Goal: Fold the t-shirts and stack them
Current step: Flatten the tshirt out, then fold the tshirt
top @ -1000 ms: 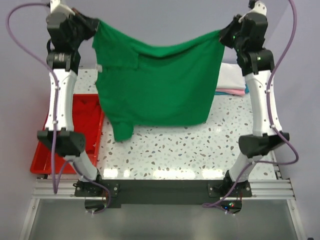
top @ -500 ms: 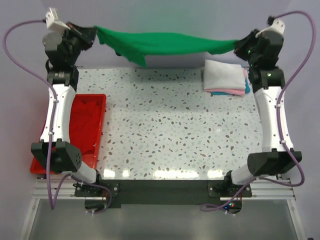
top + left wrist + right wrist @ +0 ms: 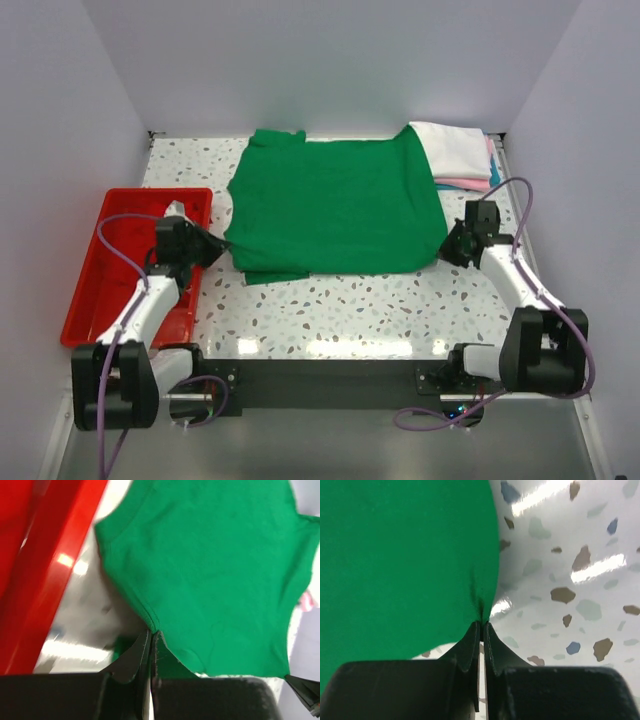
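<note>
Speckled table (image 3: 380, 300), pale walls (image 3: 300, 60): shirt (image 3: 340, 205) spread flat, pinched at both near corners.

Top view: the green shirt lies mid-table, its far right corner touching the folded stack (image 3: 455, 150); a red tray (image 3: 100, 290) sits left. The left gripper (image 3: 215, 247) and right gripper (image 3: 445, 247) are low at the near corners. Left wrist: fingers clamped on the hem, a fold of cloth tucked beneath. Right wrist: fingers clamped on the edge. My judgement of the risk: pulling away before letting go would drag and wrinkle the cloth, or nudge the stack.
</note>
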{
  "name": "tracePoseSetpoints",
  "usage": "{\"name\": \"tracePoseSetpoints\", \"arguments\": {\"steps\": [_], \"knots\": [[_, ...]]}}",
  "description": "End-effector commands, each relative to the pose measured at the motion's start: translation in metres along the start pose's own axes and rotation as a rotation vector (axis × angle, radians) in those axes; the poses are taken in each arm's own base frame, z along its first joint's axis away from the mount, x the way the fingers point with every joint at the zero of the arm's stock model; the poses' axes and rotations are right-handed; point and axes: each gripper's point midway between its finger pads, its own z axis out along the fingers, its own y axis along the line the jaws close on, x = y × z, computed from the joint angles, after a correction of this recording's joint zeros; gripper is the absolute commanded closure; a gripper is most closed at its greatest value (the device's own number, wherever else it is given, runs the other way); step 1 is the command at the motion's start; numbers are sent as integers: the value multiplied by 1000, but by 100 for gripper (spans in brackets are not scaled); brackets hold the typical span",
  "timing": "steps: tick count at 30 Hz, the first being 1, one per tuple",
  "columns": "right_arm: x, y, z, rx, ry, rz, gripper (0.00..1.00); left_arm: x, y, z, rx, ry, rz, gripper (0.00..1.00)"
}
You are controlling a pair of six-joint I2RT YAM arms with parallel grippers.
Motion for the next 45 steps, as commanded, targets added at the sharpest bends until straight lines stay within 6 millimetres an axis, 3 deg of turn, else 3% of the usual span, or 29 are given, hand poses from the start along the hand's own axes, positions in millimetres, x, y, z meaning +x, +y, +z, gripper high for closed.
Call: {"name": "tracePoseSetpoints", "arguments": {"steps": [1, 4, 7, 9, 11, 14, 19, 22, 32, 45], "knots": [[29, -8, -6, -50, 22, 25, 100, 18, 27, -22, -76, -34, -17, 100], [59, -23, -10, -46, 56, 40, 100, 40, 55, -39, -146, -34, -33, 100], [70, -37, -22, -15, 40, 44, 100, 44, 56, -57, -144, -54, -19, 100], [77, -38, -32, -22, 55, 60, 100, 47, 44, -63, -99, -55, -22, 100], [72, -35, -48, -39, 16, 70, 100, 48, 34, -74, -81, -58, -13, 100], [53, -33, -66, -31, -60, 90, 100, 32, 28, -88, -106, -118, -2, 100], [14, -17, -84, -34, -130, 90, 100, 11, 12, -85, -118, -134, 13, 100], [-4, -3, -80, -56, -139, 88, 100, 0, 2, -75, -112, -138, 16, 100], [-42, 32, -32, -89, -85, 87, 100, -32, -20, -21, -116, -119, 10, 100], [-76, 42, 10, -82, -67, 119, 100, -59, -20, 23, -168, -114, 24, 100]]}}
